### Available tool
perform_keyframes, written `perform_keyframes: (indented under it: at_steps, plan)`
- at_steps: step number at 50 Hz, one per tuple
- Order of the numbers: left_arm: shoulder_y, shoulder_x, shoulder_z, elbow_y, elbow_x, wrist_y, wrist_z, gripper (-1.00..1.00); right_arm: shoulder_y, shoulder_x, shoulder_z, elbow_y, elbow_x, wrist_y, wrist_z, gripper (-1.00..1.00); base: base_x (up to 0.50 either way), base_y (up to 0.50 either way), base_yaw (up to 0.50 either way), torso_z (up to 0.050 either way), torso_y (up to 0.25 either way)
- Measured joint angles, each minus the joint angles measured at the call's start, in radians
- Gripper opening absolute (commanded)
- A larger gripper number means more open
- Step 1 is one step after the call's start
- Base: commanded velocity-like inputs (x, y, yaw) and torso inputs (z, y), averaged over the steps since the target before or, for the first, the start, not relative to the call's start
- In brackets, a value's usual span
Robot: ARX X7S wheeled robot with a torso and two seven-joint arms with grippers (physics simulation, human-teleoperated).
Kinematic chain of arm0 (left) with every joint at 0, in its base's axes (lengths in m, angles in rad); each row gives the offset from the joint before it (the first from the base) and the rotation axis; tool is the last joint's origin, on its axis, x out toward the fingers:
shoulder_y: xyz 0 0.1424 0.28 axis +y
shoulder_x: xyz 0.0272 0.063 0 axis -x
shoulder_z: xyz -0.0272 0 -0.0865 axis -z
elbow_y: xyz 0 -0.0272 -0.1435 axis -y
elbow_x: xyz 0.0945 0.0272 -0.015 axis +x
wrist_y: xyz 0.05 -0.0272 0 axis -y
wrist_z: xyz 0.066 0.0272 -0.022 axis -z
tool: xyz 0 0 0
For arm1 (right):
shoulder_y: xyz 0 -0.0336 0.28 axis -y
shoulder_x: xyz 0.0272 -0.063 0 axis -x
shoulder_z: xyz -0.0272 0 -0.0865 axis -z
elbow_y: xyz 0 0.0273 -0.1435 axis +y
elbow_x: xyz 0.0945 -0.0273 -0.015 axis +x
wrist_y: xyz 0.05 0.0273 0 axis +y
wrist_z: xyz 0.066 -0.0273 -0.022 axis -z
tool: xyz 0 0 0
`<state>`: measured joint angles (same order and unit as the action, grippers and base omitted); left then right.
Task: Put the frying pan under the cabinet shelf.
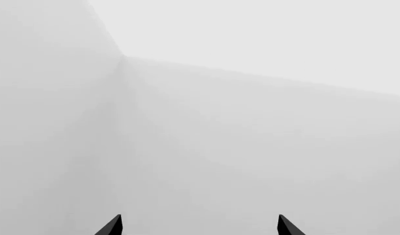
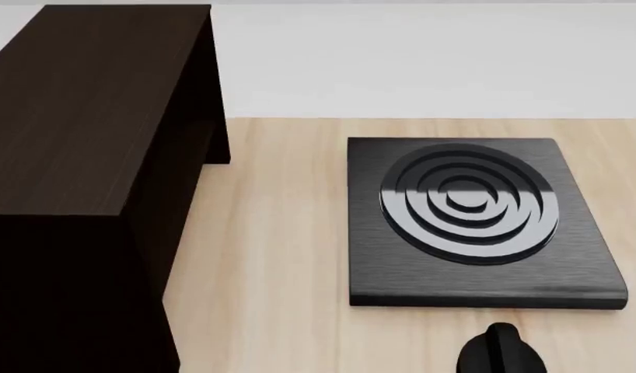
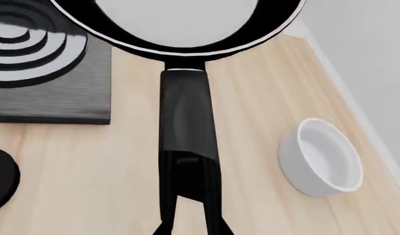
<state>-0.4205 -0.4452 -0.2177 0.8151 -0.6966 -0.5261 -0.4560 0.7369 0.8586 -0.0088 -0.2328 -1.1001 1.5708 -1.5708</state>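
Observation:
The frying pan (image 3: 180, 24), round and black with a whitish inside, fills the far part of the right wrist view, partly over the edge of the square black ringed plate (image 3: 50, 93). Its long black handle (image 3: 187, 122) runs back into my right gripper (image 3: 192, 230), whose jaws are closed on the handle's end. The pan does not show in the head view. The dark brown cabinet shelf (image 2: 90, 116) stands at the left of the wooden table (image 2: 266, 256). My left gripper (image 1: 200, 225) is open and empty, facing bare white walls.
A white bowl (image 3: 324, 156) stands on the table to one side of the pan handle. The ringed plate (image 2: 469, 217) lies right of the cabinet. A round black knob-like object (image 2: 501, 351) sits at the table's front, also in the right wrist view (image 3: 1, 178).

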Motion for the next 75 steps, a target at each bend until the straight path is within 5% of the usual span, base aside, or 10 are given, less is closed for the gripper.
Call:
perform_keyframes:
  at_steps: [16, 26, 43, 75]
  plan:
    - [-0.016, -0.007, -0.008, 0.032, -0.033, -0.019, -0.030, 1.00, 0.359, -0.137, -0.328, 0.214, -0.024, 0.000, 0.000, -1.00, 0.00, 0.00, 0.00, 0.000, 0.002]
    - [-0.025, -0.023, -0.029, 0.062, -0.068, -0.038, -0.058, 1.00, 0.470, -0.276, -0.402, 0.322, 0.006, -0.038, 0.052, -1.00, 0.00, 0.00, 0.00, 0.000, 0.002]
    - [-0.034, -0.054, -0.063, 0.106, -0.123, -0.068, -0.103, 1.00, 0.494, -0.452, -0.405, 0.445, 0.102, -0.148, 0.179, -1.00, 0.00, 0.00, 0.00, 0.001, 0.003]
    - [-0.010, -0.071, -0.079, 0.118, -0.140, -0.055, -0.121, 1.00, 0.419, -0.525, -0.529, 0.447, 0.120, -0.234, 0.175, -1.00, 0.00, 0.00, 0.00, 0.000, 0.003]
